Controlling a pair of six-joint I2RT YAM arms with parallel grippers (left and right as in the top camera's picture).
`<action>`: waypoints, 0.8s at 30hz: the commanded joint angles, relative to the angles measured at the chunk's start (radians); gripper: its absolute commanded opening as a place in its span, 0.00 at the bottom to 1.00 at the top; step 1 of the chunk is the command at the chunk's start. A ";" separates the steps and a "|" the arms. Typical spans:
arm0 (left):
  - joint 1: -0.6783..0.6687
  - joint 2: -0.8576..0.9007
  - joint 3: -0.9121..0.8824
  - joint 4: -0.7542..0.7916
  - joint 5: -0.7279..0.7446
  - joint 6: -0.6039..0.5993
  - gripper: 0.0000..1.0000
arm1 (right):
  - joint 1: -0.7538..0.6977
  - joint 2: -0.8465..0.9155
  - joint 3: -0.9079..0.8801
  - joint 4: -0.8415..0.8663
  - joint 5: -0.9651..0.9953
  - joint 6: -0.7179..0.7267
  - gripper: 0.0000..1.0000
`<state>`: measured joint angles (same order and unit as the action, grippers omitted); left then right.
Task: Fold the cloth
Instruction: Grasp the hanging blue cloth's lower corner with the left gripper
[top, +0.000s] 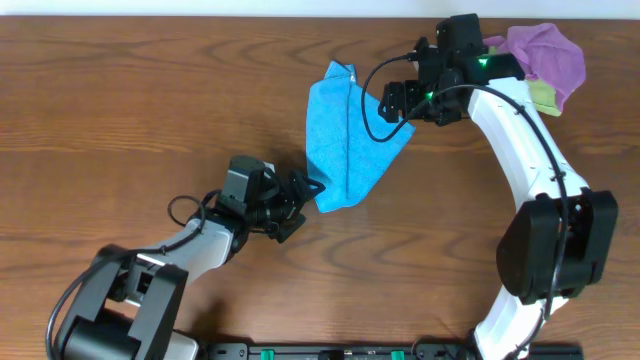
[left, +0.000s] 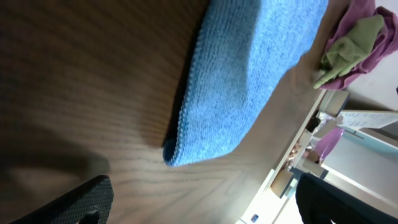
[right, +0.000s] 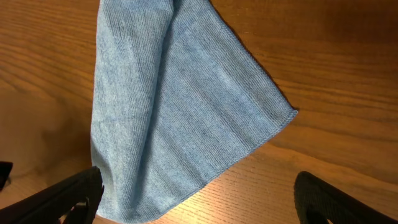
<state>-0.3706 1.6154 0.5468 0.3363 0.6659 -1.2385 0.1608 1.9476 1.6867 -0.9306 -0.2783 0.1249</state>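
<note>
The cloth (top: 345, 135) is a turquoise-blue piece lying loosely folded and rumpled on the wooden table, running from upper middle down to a rounded end near centre. My left gripper (top: 295, 205) stands open just left of that lower end. In the left wrist view the cloth (left: 242, 81) lies ahead of the left gripper (left: 205, 208), with bare wood between the fingers (left: 74, 205). My right gripper (top: 395, 100) is open at the cloth's right side. In the right wrist view the cloth (right: 174, 106) reaches partly in between the open fingers (right: 62, 199) of the right gripper (right: 199, 205).
A purple cloth (top: 548, 50) and a yellow-green cloth (top: 543, 97) are bunched at the table's far right corner, behind the right arm. They also show in the left wrist view as the purple cloth (left: 367, 31) and yellow-green cloth (left: 351, 46).
</note>
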 joint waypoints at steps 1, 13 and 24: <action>-0.004 0.034 -0.002 0.035 -0.020 -0.023 0.95 | -0.003 -0.018 0.015 -0.001 -0.011 -0.010 0.97; -0.010 0.116 -0.002 0.151 -0.046 -0.079 0.93 | -0.003 -0.018 0.015 -0.001 -0.011 -0.010 0.96; -0.096 0.118 -0.001 0.166 -0.146 -0.101 0.85 | -0.003 -0.018 0.015 -0.001 -0.011 -0.010 0.95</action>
<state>-0.4522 1.7046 0.5514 0.5175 0.5846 -1.3312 0.1608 1.9476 1.6867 -0.9302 -0.2783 0.1249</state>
